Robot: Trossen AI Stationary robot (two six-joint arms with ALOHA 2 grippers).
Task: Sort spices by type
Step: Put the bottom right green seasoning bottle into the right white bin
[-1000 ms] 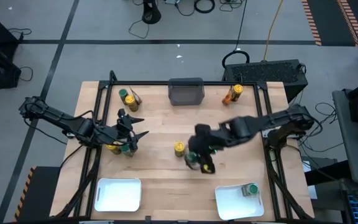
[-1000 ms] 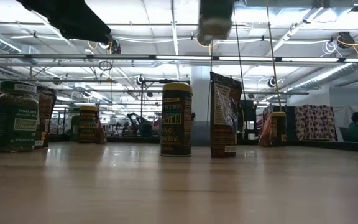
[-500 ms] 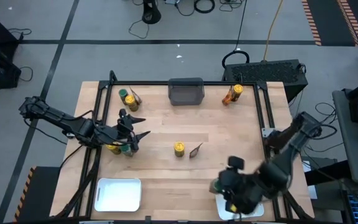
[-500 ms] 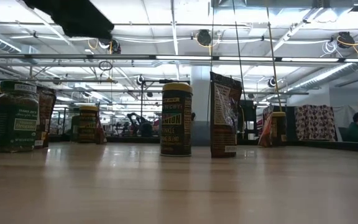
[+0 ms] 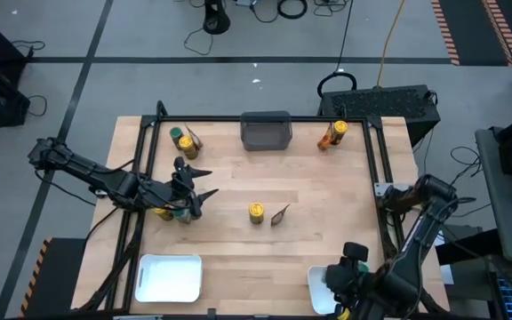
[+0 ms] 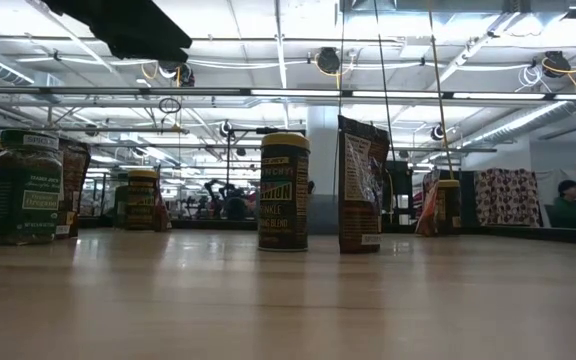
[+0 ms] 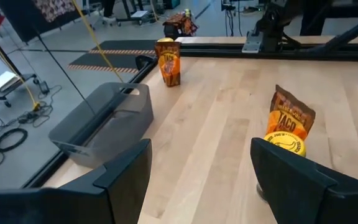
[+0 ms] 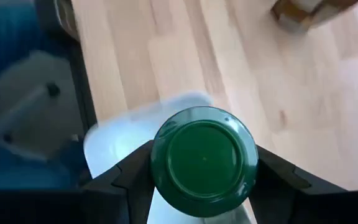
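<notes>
Pale wood table (image 5: pixel 327 178), smooth green jar lid (image 8: pixel 204 160)

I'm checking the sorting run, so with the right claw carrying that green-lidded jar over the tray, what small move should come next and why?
Probably lower it straight down. The right claw grips the green-lidded jar between both fingers, and the white tray lies directly beneath it at the table's near right corner. Setting the jar in the tray before opening seems safest. The left claw waits open by the jars on the left.

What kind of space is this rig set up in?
Most likely a robotics lab or workshop, not a kitchen. The wooden table stands on a grey floor with taped lines and loose cables. The low view shows an open ceiling with strip lights and a person seated at the far side.
</notes>
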